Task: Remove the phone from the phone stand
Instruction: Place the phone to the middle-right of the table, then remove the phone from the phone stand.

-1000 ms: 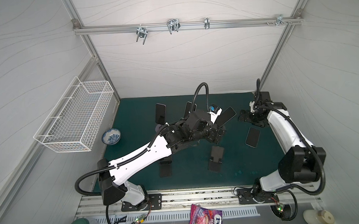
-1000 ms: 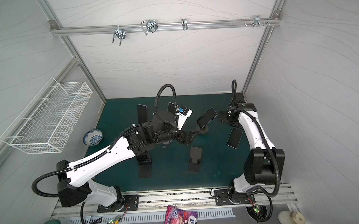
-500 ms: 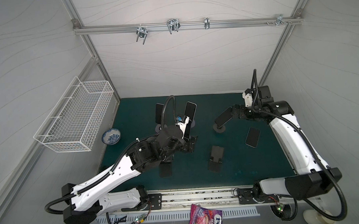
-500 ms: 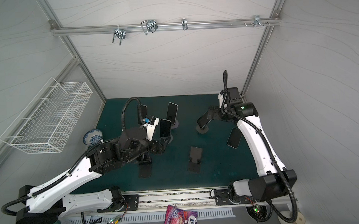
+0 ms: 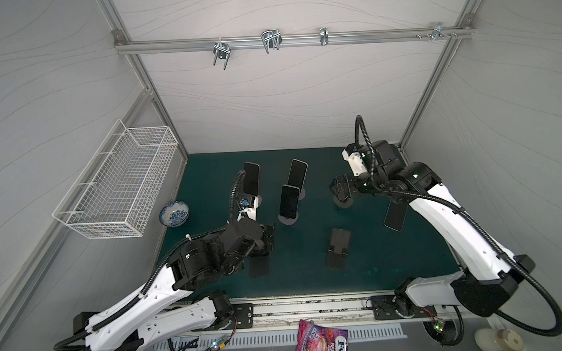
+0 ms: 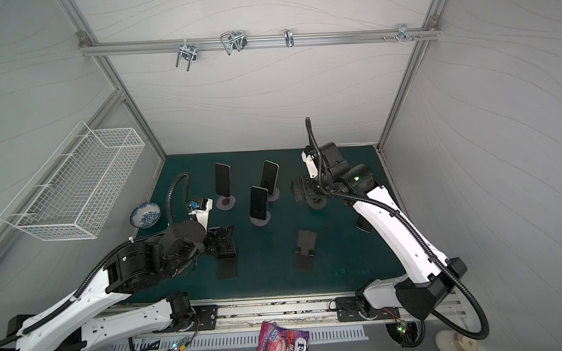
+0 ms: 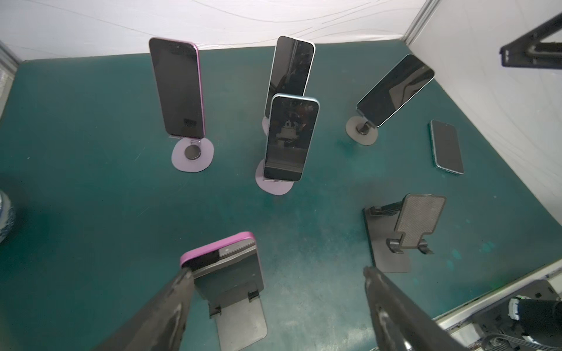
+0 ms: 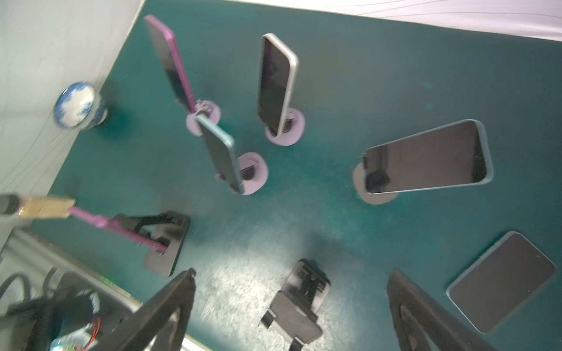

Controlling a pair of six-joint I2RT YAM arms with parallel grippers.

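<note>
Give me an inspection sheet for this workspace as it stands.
Surface: green mat, lightly scuffed.
Job's things: magenta phone leaning on black folding stand; empty stand nearby; pink phone, white phone, blue phone upright on round stands; tilted phone on a fourth; flat phone on mat.
Clutter: bowl at mat's edge; snack bag off the mat.
End effectors: left end effector open at magenta phone's top; right end effector open, empty.
Cables: conduits loop above both wrists; no snag seen.
Surroundings: wire basket hung at left; hooks on rail.
</note>
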